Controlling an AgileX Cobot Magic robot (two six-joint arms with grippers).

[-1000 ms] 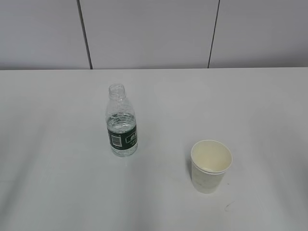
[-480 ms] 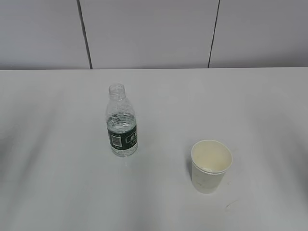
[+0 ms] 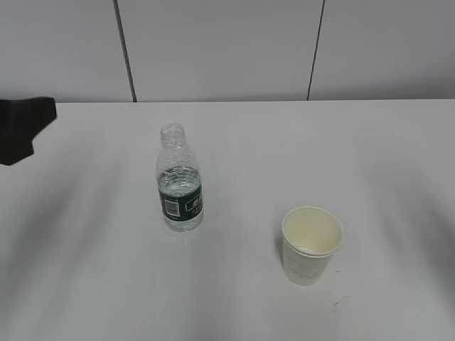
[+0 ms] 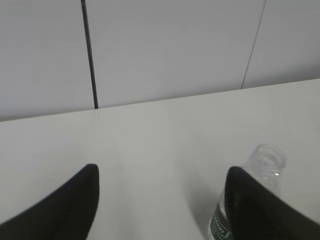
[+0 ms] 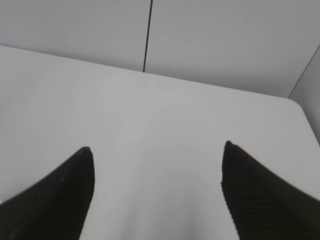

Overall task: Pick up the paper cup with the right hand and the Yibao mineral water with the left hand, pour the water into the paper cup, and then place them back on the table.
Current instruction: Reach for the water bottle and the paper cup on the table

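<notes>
The Yibao mineral water (image 3: pixel 179 181), a small clear ribbed bottle with a dark green label and no cap, stands upright left of centre on the white table (image 3: pixel 370 156). The white paper cup (image 3: pixel 311 244) stands upright to its right and nearer the front. My left gripper (image 3: pixel 25 128) shows as a black shape at the left edge, well apart from the bottle. In the left wrist view the left gripper (image 4: pixel 162 172) is open and empty, with the bottle (image 4: pixel 260 180) partly behind its right finger. My right gripper (image 5: pixel 157 150) is open and empty over bare table; it is out of the exterior view.
A grey panelled wall (image 3: pixel 227 50) with dark vertical seams runs behind the table's far edge. A small dark scuff mark (image 3: pixel 335 304) lies on the table in front of the cup.
My left gripper has come into the exterior view at the left edge. The bottle and cup have not moved.
</notes>
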